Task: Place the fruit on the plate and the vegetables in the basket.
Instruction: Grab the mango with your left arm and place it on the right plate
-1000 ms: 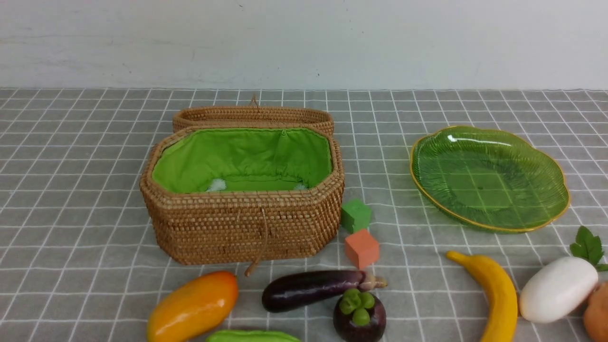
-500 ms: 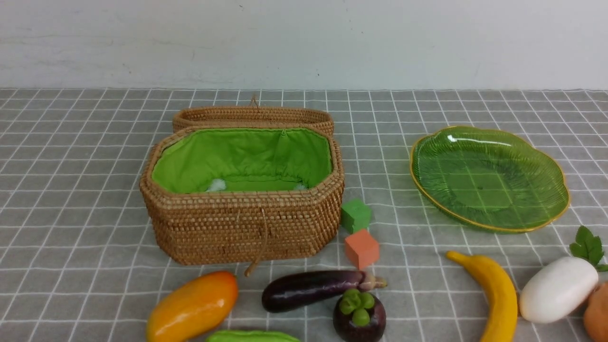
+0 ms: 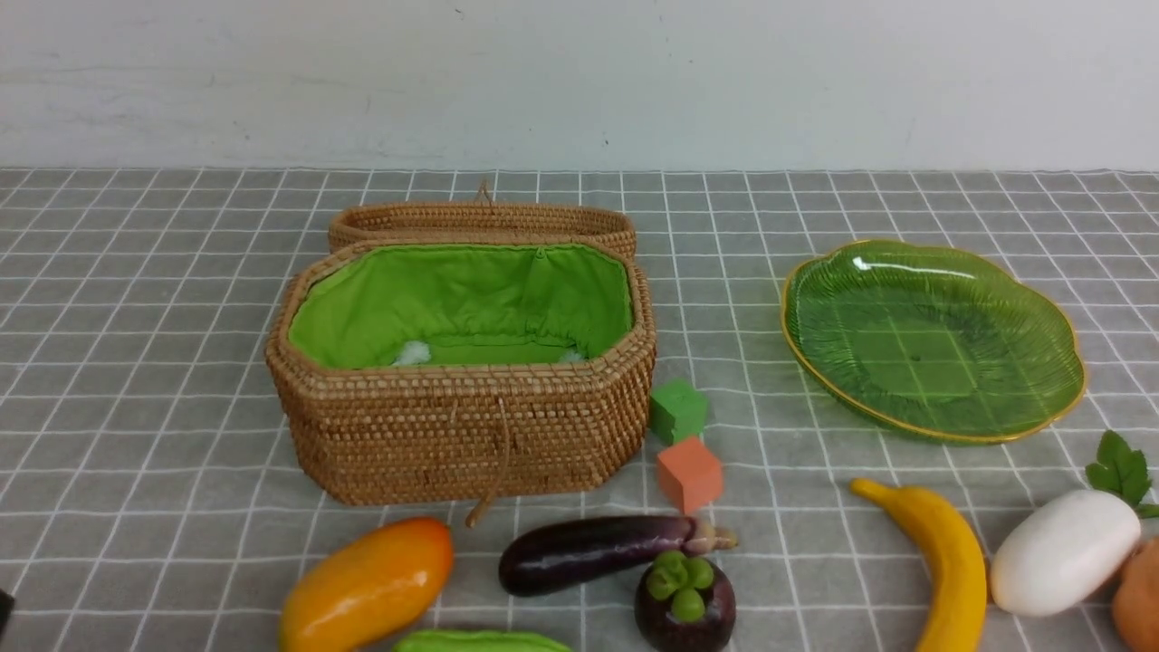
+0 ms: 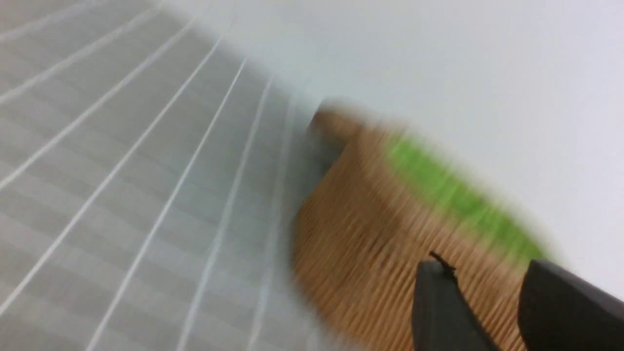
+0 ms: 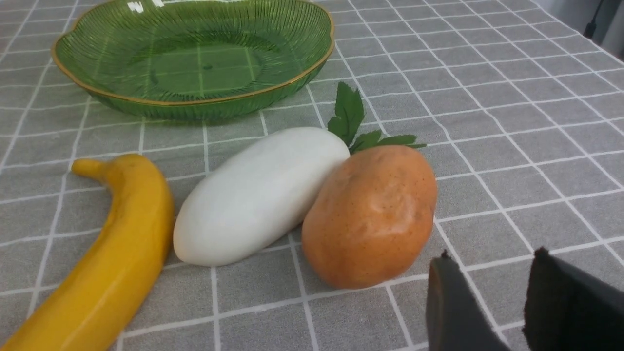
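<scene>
Purple beside purple: where the sorting could slip

Nothing had been sorted yet. The basket [image 3: 462,435] stood open at centre-left with its lid [image 3: 480,220] folded back on the far side. The plate [image 3: 933,344] lay bare at far right. Along the near edge sat the mango [image 3: 367,584], the half-cropped gourd [image 3: 480,642], the eggplant [image 3: 589,552] and the mangosteen [image 3: 685,607]. Further right were the banana [image 3: 946,561], radish [image 3: 1064,552] and potato [image 3: 1139,593].

The left gripper [image 4: 485,265] had its fingers parted on nothing, with the basket's woven wall beyond them in a smeared wrist view. The right gripper [image 5: 492,254] was likewise parted and empty, near the potato.

The mangosteen sat just in front of the eggplant's stem end, perhaps touching it. A close on either would likely nudge the other, and their shared colour invited a mix-up. Radish and potato were pressed together with the banana just beside them, so a grab there could set the radish rolling. All these toys looked glossy and rounded, and an off-centre pinch might squirt one free.

The mango lay left while the plate was right, and the radish and potato lay right of the basket. Both arms might therefore have to cross the middle, risking a clash over the green cube [image 3: 677,410] and orange cube [image 3: 690,473]. A hard drop could shift the glass plate.
</scene>
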Tool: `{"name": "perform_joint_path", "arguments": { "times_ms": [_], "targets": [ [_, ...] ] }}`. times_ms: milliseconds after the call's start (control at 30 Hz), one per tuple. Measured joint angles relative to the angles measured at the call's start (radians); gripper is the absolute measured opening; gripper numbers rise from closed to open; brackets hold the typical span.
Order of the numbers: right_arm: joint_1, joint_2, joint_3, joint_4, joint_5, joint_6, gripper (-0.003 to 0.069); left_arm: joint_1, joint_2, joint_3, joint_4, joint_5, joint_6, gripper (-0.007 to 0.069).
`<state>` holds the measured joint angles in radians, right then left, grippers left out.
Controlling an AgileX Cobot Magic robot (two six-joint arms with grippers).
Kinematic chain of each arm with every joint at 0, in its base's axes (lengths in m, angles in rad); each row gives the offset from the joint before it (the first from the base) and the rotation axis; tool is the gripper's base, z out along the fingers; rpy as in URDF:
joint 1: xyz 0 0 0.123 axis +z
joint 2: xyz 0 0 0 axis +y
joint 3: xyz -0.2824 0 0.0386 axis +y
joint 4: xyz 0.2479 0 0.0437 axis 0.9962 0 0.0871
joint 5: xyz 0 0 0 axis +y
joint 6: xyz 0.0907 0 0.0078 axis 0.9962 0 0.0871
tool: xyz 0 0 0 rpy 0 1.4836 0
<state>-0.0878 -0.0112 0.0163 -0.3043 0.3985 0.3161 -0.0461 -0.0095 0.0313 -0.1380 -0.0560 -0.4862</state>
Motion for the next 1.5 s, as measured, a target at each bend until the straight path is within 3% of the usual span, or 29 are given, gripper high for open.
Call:
{"name": "perform_joint_path", "arguments": {
  "times_ms": [100, 267, 367, 467, 500, 600, 700, 900, 1033, 1100, 1133, 1200, 1300, 1433, 1467, 1500],
  "targets": [
    [0.0, 0.0, 0.0, 0.0, 0.001, 0.0, 0.0242, 0.0, 0.0, -0.006, 0.02, -0.148, 0.005, 0.0239],
    [0.0, 0.0, 0.0, 0.0, 0.001, 0.0, 0.0242, 0.0, 0.0, -0.156, 0.094, -0.194, 0.007, 0.0239],
    [0.0, 0.0, 0.0, 0.0, 0.001, 0.0, 0.0242, 0.0, 0.048, -0.397, 0.114, -0.084, 0.008, 0.0239],
    [0.0, 0.0, 0.0, 0.0, 0.001, 0.0, 0.0242, 0.0, 0.159, -0.614, 0.118, 0.149, 0.009, 0.0239],
    [0.0, 0.0, 0.0, 0.0, 0.001, 0.0, 0.0242, 0.0, 0.168, -0.627, 0.118, 0.166, 0.009, 0.0239],
    [0.0, 0.0, 0.0, 0.0, 0.001, 0.0, 0.0242, 0.0, 0.332, -0.781, 0.119, 0.483, 0.011, 0.0239],
    [0.0, 0.0, 0.0, 0.0, 0.001, 0.0, 0.0242, 0.0, 0.468, -0.809, 0.122, 0.653, 0.011, 0.0239],
    [0.0, 0.0, 0.0, 0.0, 0.0, 0.0, 0.0242, 0.0, 0.673, -0.808, 0.07, 0.729, 0.02, 0.0239],
    [0.0, 0.0, 0.0, 0.0, 0.0, 0.0, 0.0242, 0.0, 0.831, -0.833, -0.039, 0.788, 0.14, 0.0239],
    [0.0, 0.0, 0.0, 0.0, 0.0, 0.0, 0.0242, 0.0, 0.93, -0.874, -0.125, 0.848, 0.288, 0.0239],
    [0.0, 0.0, 0.0, 0.0, 0.0, 0.0, 0.0242, 0.0, 0.93, -0.874, -0.125, 0.855, 0.304, 0.0239],
    [0.0, 0.0, 0.0, 0.0, 0.0, 0.0, 0.0242, -0.006, 1.043, -0.932, -0.234, 0.937, 0.494, 0.0239],
    [0.0, 0.0, 0.0, 0.0, 0.0, 0.0, 0.0242, -0.061, 1.149, -0.992, -0.295, 0.997, 0.657, 0.0239],
    [0.0, 0.0, 0.0, 0.0, 0.0, 0.0, 0.0242, -0.224, 1.282, -1.06, -0.203, 1.015, 0.71, 0.0264],
    [0.0, 0.0, 0.0, 0.0, 0.0, 0.0, 0.0242, -0.224, 1.282, -1.06, -0.203, 1.015, 0.709, 0.0264],
    [0.0, 0.0, 0.0, 0.0, 0.0, 0.0, 0.0242, -0.284, 1.321, -1.077, -0.129, 1.017, 0.689, 0.029]
  ]
}}
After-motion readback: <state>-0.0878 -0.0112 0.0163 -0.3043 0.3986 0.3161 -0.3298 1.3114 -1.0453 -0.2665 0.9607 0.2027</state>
